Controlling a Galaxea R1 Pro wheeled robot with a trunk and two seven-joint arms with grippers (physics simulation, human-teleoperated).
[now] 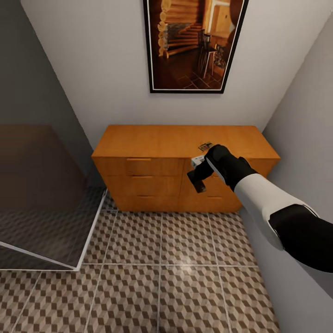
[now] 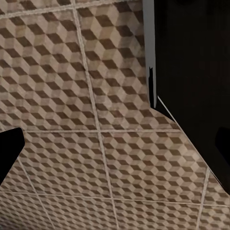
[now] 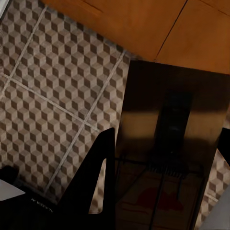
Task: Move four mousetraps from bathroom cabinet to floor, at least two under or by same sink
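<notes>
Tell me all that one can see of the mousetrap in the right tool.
The mousetrap is a flat rectangular board, brown and wooden in look, seen close and in shadow in the right wrist view. Dark wire runs over it, with a dark plate along its middle and a red spot near one end. It lies between the fingers of the right tool, held in the air in front of the cabinet, above the floor.

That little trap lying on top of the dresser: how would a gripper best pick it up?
Probably from straight above, pinching the board's two side edges. The trap lies flat on the cabinet top, toward its front, so only its thin sides offer a grip.
</notes>
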